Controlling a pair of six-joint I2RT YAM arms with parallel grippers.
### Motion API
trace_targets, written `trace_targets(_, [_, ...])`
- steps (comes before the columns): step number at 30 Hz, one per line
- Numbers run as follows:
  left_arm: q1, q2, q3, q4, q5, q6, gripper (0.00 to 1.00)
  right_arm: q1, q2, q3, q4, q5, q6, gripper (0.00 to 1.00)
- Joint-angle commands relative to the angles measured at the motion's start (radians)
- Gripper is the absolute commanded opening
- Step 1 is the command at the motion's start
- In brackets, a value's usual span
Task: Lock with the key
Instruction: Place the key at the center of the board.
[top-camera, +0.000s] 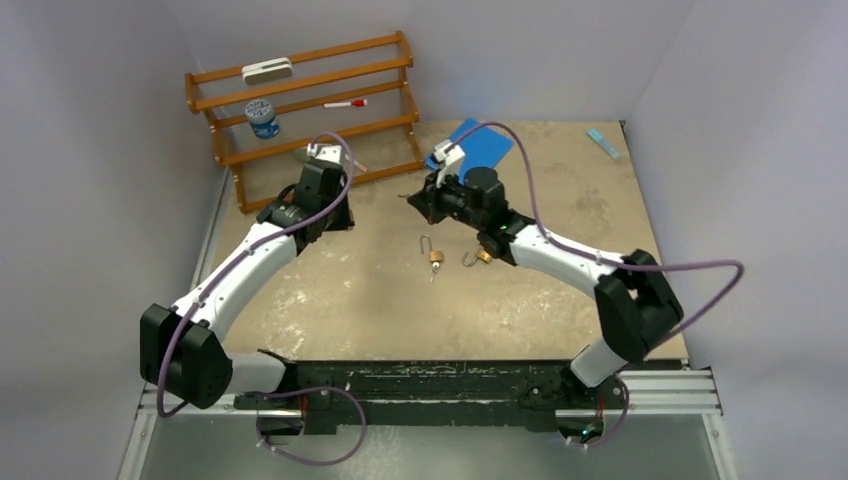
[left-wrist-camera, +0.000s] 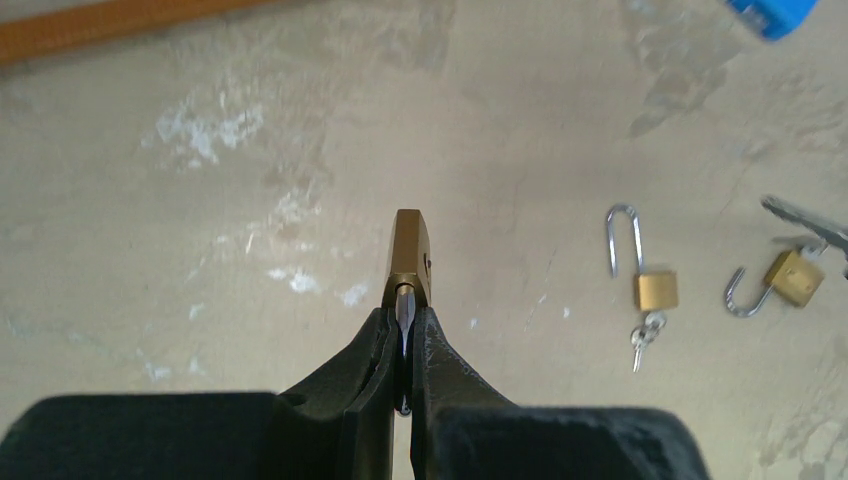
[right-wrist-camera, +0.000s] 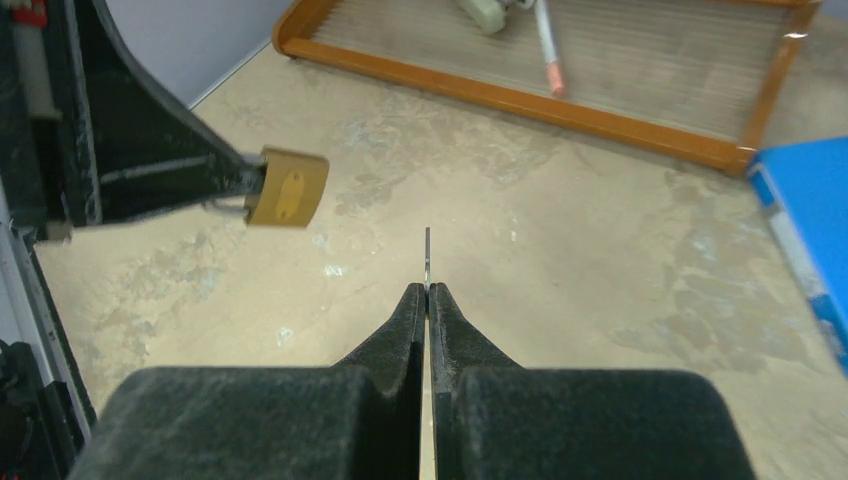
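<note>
Hidden from above: the left fingertips, tucked under the dark wrist, and the padlock that sits in them. Cut off in the left wrist view: nearly all of the shackle of the padlock (left-wrist-camera: 410, 252), swallowed between the fingers with only a sliver of steel showing. Cut off too at the right edge of that view: a silvery strip (left-wrist-camera: 800, 217), not possible to name. Seen edge-on from the right wrist: the key (right-wrist-camera: 427, 255), no more than a thin dark line, teeth unreadable. Cannot tell from any view where the keyhole faces.

As for the left gripper (left-wrist-camera: 405, 315): closed almost fully, pinching the padlock by its shackle, brass body sticking out beyond the tips and hanging above the table (top-camera: 560, 215). As for the right gripper (right-wrist-camera: 427, 292): closed tight on the key, blade poking straight out past the tips. Key and padlock apart, not touching; from the right wrist, padlock up and to the left of the blade.

Near the middle of the table, between the two arms: a loose padlock (top-camera: 436, 255) with open shackle and small keys dangling from it, and just to its right another open padlock (top-camera: 481, 257). Far left, a wooden rack (top-camera: 300, 100); far middle, a blue board (top-camera: 485, 148).
</note>
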Motion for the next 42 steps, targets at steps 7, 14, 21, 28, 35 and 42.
trace_targets(7, [0.033,0.163,0.027,-0.115,0.08,0.024,0.0,0.17,0.293,0.264,0.037,0.136,0.055,0.0])
trace_targets(14, [0.127,0.296,0.084,-0.087,0.098,0.071,0.0,0.201,0.432,0.329,0.049,0.1,0.116,0.0])
trace_targets(21, [0.185,0.361,0.11,-0.058,0.122,0.071,0.0,0.202,0.538,0.411,0.022,0.096,0.151,0.0])
trace_targets(28, [0.245,0.382,0.112,-0.029,0.168,0.062,0.0,0.203,0.609,0.463,0.016,0.072,0.169,0.0])
trace_targets(35, [0.267,0.395,0.116,-0.023,0.178,0.065,0.0,0.203,0.666,0.5,-0.003,0.064,0.193,0.0])
trace_targets(42, [0.273,0.397,0.113,-0.02,0.193,0.075,0.0,0.204,0.725,0.55,-0.019,0.03,0.216,0.0])
